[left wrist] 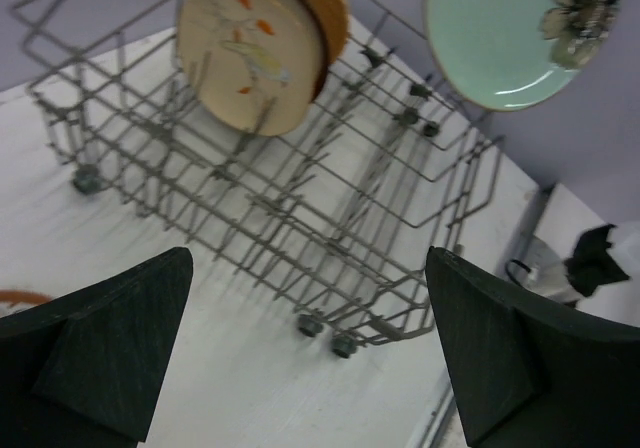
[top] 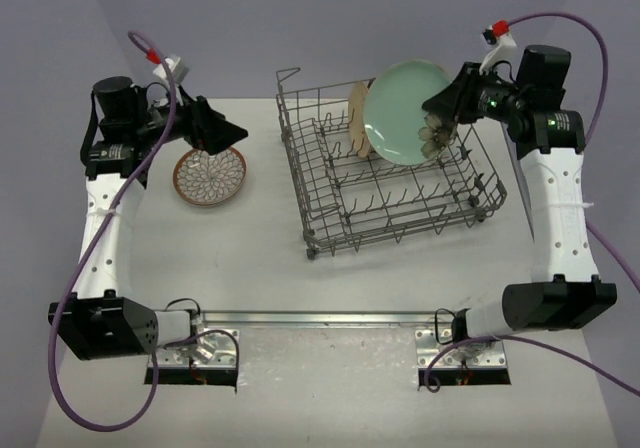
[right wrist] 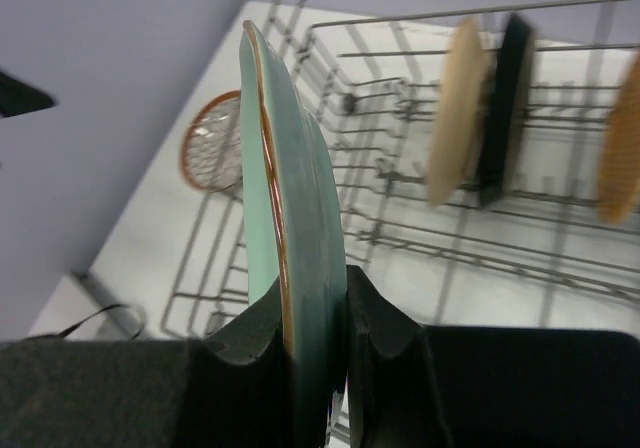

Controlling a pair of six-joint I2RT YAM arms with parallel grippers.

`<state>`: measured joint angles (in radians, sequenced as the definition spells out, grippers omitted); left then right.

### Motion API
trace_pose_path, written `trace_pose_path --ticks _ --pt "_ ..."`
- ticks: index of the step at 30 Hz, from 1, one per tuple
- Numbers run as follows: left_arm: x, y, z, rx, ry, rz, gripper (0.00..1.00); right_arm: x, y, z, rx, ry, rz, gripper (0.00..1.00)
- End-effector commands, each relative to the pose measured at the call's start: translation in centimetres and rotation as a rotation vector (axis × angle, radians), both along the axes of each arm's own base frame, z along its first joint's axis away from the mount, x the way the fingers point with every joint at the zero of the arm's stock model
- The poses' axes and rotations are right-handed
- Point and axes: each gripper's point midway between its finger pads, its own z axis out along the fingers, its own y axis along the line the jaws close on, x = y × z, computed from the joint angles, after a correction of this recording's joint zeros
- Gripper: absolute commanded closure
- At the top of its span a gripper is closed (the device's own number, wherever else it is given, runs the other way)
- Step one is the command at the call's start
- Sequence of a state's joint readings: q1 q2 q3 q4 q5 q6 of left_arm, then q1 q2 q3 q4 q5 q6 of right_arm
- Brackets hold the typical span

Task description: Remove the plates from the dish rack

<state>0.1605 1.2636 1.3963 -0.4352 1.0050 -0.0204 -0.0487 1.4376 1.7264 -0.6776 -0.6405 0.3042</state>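
My right gripper (top: 440, 120) is shut on the rim of the mint green plate (top: 405, 113), held on edge above the far right of the grey wire dish rack (top: 400, 193). In the right wrist view the plate (right wrist: 290, 198) sits clamped between the fingers of my right gripper (right wrist: 318, 318). A cream plate (left wrist: 255, 53), a dark brown plate (right wrist: 505, 98) and an orange-tan plate (left wrist: 318, 3) stand upright in the rack (left wrist: 300, 198). A white floral-lattice plate (top: 210, 176) lies flat on the table at left. My left gripper (top: 215, 133) hovers open and empty over its far edge.
The rack's raised corner loop (top: 288, 73) is at its far left, and small wheels (left wrist: 325, 333) are under its near corners. A purple wall closes the back. Cables run along both arms. Metal base plates (top: 320, 318) line the table's near edge.
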Motion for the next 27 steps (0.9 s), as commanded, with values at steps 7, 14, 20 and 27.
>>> trace_pose_path --ticks 7,14,20,27 --pt "-3.8 -9.6 1.8 -0.076 0.042 -0.295 0.0 -9.0 14.7 5.5 0.2 -0.129 0.54 1.0" --pt "-5.4 -11.6 0.3 -0.136 0.131 -0.424 0.03 -10.1 17.1 3.6 0.21 -0.074 0.623 1.0" --pt "-6.7 -12.5 -0.1 -0.189 0.156 -0.521 0.12 -10.2 18.4 2.3 0.225 -0.032 0.662 1.0" --pt "-7.3 -12.8 -0.8 -0.231 0.219 -0.549 0.39 -9.1 19.4 1.7 0.246 0.009 0.664 1.0"
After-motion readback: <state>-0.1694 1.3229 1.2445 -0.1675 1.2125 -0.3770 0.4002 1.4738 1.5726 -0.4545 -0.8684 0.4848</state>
